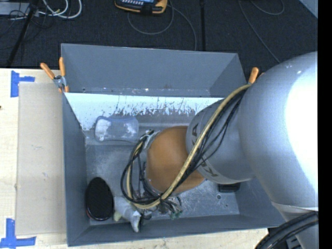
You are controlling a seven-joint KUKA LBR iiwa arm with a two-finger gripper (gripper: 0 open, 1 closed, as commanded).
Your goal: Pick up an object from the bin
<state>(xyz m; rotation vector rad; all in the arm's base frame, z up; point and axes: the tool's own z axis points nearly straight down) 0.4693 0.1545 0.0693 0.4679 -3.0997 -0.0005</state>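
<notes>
My gripper (136, 220) is low in the bin near the front wall, mostly hidden under the wrist's cables and cover. Just to its left a black oval object (99, 198) lies flat in the front left corner. A small pale lump (120, 212) sits between the black oval and the gripper, and I cannot tell whether the gripper touches it. A clear plastic piece (115, 128) lies against the back wall, well away from the gripper.
The arm reaches in from the right and covers the bin's middle and right half. A small dark object (228, 187) peeks out beneath the arm on the right floor. Bare floor shows between the clear piece and the black oval.
</notes>
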